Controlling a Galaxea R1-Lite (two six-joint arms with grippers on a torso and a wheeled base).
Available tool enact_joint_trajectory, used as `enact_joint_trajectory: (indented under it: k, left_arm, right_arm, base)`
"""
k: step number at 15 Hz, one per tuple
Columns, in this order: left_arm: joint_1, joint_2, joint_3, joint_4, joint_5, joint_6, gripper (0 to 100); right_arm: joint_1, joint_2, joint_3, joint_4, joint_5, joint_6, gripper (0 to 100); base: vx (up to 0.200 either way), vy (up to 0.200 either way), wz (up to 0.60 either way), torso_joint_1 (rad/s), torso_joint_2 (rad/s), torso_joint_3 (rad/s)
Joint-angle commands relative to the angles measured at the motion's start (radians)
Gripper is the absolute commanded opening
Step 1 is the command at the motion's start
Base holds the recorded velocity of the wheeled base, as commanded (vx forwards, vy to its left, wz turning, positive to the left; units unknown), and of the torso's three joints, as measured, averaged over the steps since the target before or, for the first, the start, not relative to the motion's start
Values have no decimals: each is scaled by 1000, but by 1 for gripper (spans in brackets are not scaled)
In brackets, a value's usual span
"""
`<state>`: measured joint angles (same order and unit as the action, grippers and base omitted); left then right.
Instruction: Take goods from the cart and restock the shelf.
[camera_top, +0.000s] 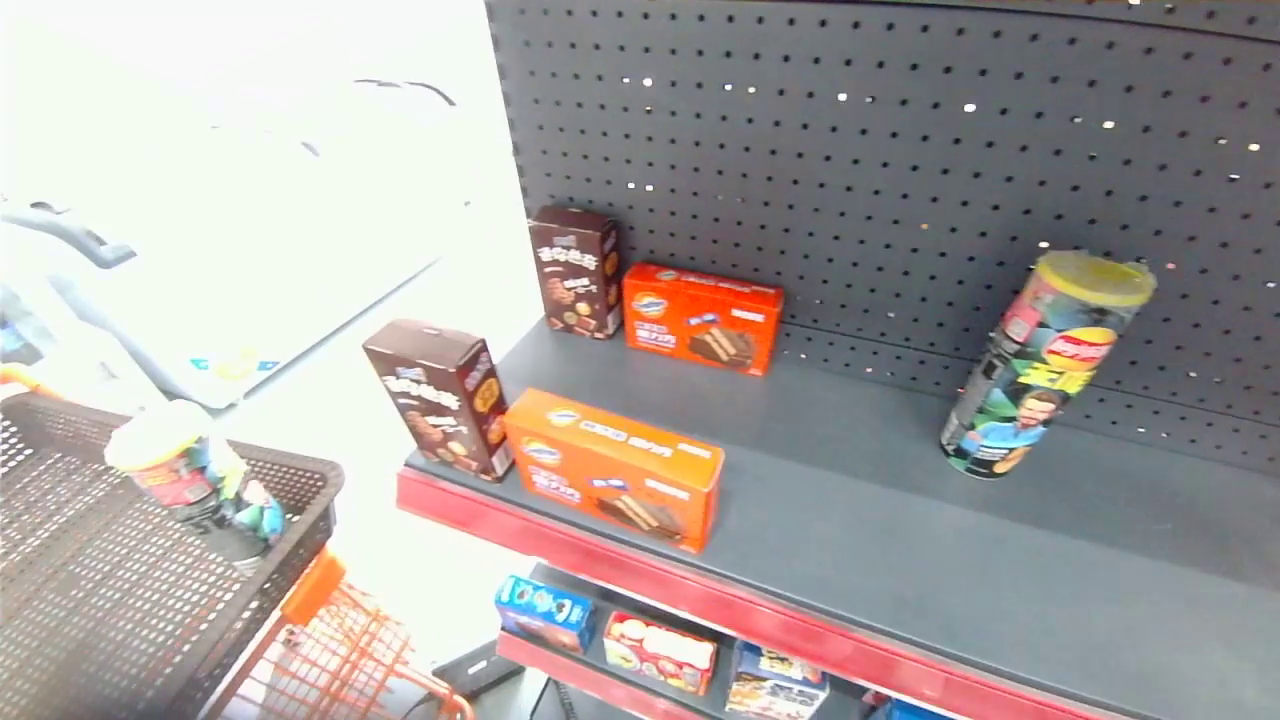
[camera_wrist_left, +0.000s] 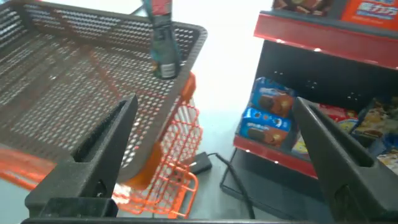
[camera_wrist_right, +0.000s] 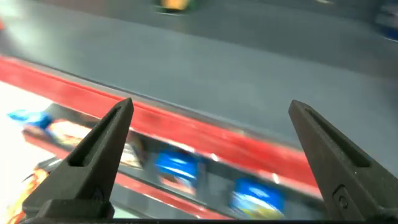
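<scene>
A chip can (camera_top: 190, 475) with a pale lid rests tilted against the rim of the cart's dark mesh basket (camera_top: 90, 600). In the left wrist view my left gripper (camera_wrist_left: 214, 102) is open and empty, on the shelf side of the basket (camera_wrist_left: 68, 81), with the same can (camera_wrist_left: 163, 43) standing at the basket's far rim. My right gripper (camera_wrist_right: 211, 104) is open and empty in front of the red front edge (camera_wrist_right: 186, 118) of the grey shelf board (camera_wrist_right: 217, 56). On that shelf board (camera_top: 900, 520) stands another chip can (camera_top: 1040, 370), upright at the right.
Two brown biscuit boxes (camera_top: 445, 395) (camera_top: 575, 270) and two orange wafer boxes (camera_top: 615, 470) (camera_top: 700, 318) fill the shelf's left part. A pegboard wall (camera_top: 900, 150) backs it. Packaged goods (camera_top: 660, 650) sit on the lower shelf. The cart's frame (camera_top: 340, 650) is orange.
</scene>
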<state>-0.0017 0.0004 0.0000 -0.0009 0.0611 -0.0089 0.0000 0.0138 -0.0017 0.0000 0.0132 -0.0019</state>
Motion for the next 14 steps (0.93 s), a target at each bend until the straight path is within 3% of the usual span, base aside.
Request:
enact_joint_trajectory:
  k: [1, 14]
  left_arm:
    - [0, 0, 0, -1, 0, 0, 100]
    - [0, 0, 0, 1, -20, 4, 100]
  right_arm:
    - [0, 0, 0, 0, -2, 3, 100]
    - [0, 0, 0, 0, -2, 3, 100]
  base:
    - [0, 0, 0, 0, 0, 0]
    - [0, 0, 0, 0, 0, 0]
